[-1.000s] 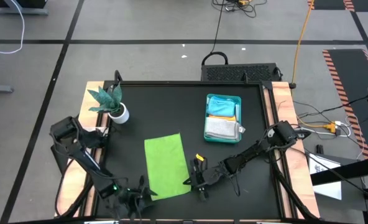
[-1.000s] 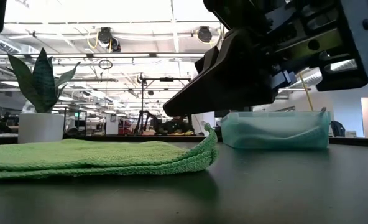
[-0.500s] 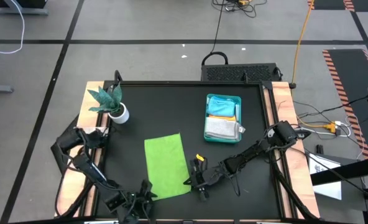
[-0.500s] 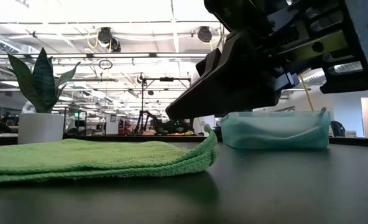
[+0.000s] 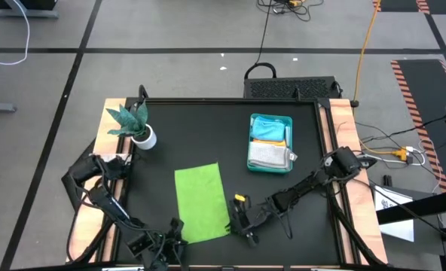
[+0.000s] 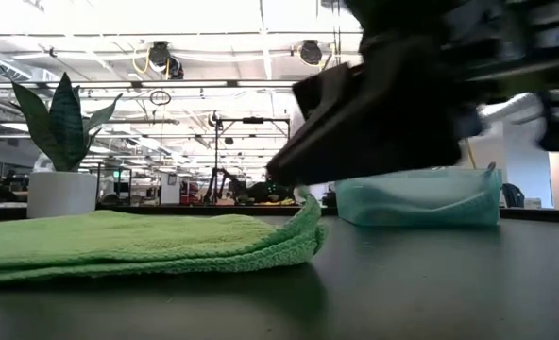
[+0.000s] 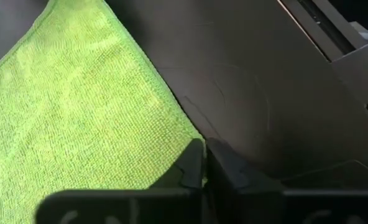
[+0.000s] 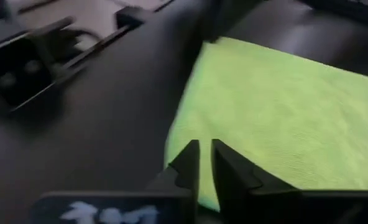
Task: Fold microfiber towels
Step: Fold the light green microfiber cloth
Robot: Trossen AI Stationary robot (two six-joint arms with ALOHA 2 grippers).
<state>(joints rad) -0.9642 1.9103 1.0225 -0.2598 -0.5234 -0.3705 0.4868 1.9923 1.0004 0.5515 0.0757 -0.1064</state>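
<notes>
From above I see the lime green towel [image 5: 202, 202] folded flat between my left gripper [image 5: 175, 229] and right gripper [image 5: 239, 223], level across the table its edge lifts under dark fingers, and each wrist view shows fingers nearly together, only the left pinching a towel corner.

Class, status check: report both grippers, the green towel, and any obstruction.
Left gripper shut on green towel, near corner. Right gripper slightly open over the other near corner. Towel flat, half-folded. Tray and plant well clear.
</notes>
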